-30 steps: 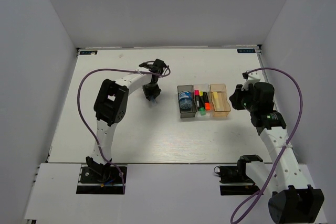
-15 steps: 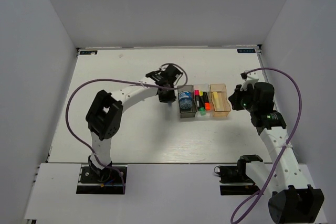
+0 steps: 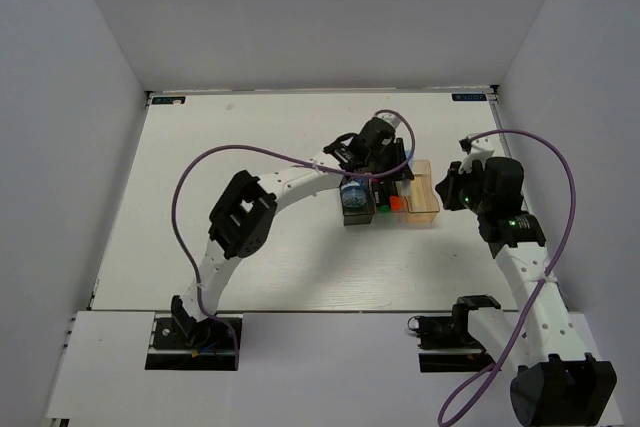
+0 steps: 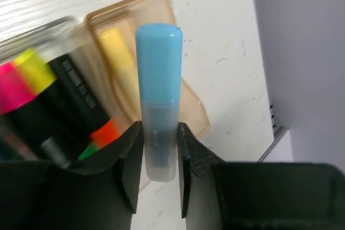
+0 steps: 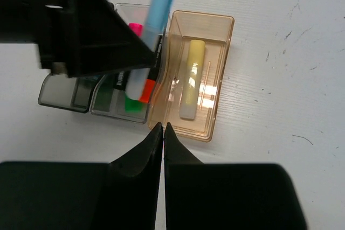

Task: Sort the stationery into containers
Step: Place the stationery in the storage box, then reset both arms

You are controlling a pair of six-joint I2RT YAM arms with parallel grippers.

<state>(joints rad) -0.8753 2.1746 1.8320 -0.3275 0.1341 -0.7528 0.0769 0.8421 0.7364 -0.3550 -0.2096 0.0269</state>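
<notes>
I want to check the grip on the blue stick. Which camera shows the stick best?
The left wrist view: the blue stick is close and whole, clamped in the left pincer. The right wrist view shows it slanting over the bins, partly behind that pincer. The top view barely shows it.

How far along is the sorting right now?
Done: highlighters in the clear bin, a pale-yellow stick in the tan-orange bin, a blue-and-white item in the dark grey bin. In hand: the left gripper holds a light-blue stick above the bins. Left: dropping it in.
</notes>
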